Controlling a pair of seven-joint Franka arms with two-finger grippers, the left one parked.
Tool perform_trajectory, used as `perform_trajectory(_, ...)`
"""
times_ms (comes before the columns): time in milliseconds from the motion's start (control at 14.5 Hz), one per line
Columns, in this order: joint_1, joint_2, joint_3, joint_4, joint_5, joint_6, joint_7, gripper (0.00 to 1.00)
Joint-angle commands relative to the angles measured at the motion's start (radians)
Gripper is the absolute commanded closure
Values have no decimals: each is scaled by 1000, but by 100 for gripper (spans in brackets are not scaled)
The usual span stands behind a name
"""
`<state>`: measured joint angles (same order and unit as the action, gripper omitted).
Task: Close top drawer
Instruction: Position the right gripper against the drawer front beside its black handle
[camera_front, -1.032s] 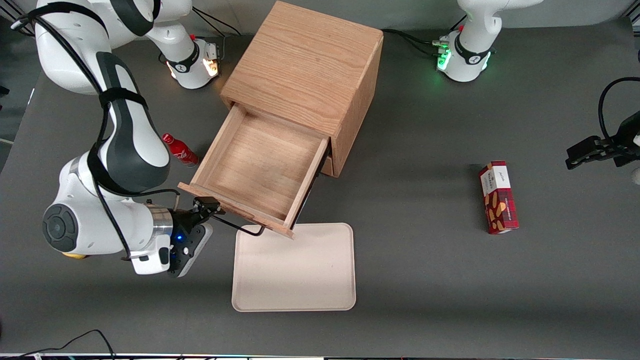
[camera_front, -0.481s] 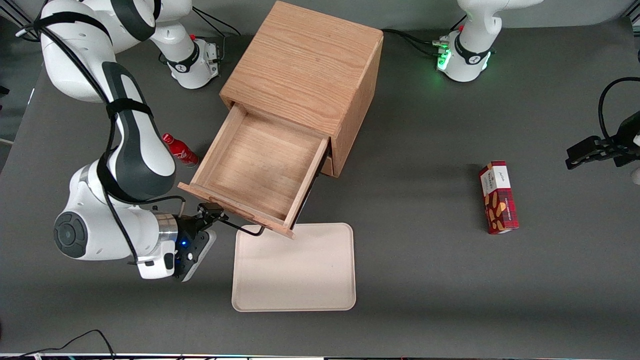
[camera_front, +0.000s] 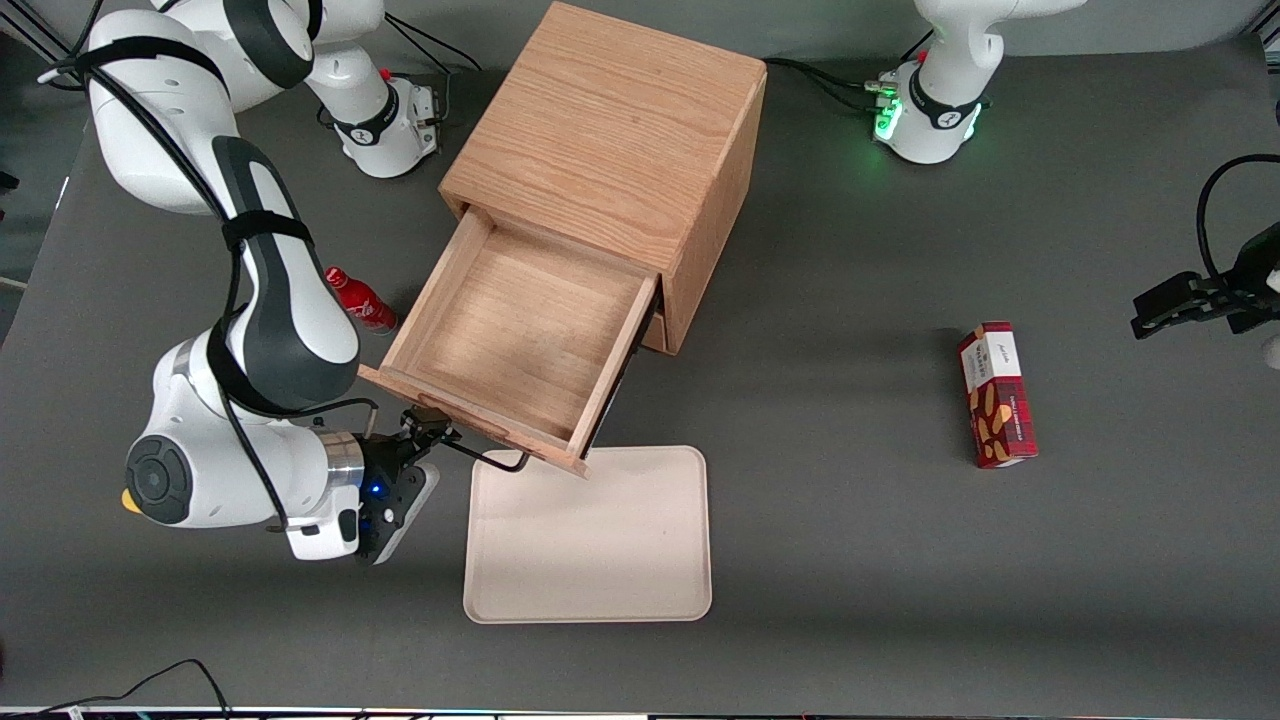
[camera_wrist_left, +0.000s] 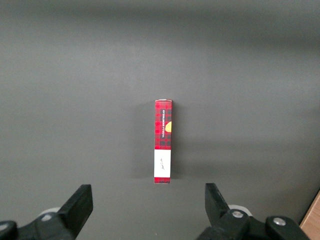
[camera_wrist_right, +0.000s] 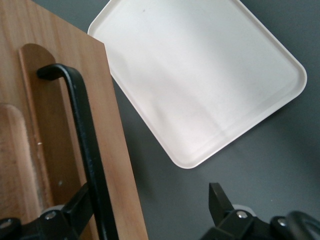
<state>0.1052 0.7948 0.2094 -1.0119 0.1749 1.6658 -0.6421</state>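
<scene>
Red bottle (camera_front: 360, 300) farther from front camera than gripper (camera_front: 432, 424). Gripper fingers spread, released, straddling black handle (camera_wrist_right: 82, 150) at front panel of top drawer (camera_front: 520, 335), pulled fully out. Cream tray (camera_front: 590, 535) just beside gripper. Red box (camera_front: 996, 393) toward parked arm's end.

Red bottle (camera_front: 360, 302): white script logo, illegible. Red plaid box (camera_wrist_left: 163, 141): small lettering and a signature-like mark, both unreadable.
</scene>
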Motion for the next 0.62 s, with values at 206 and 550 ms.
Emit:
perform_trajectory(206, 8, -6, -7, -46, -18, 48, -19, 0)
perform_trajectory(550, 11, -6, -4, -62, -34, 69, -13, 0)
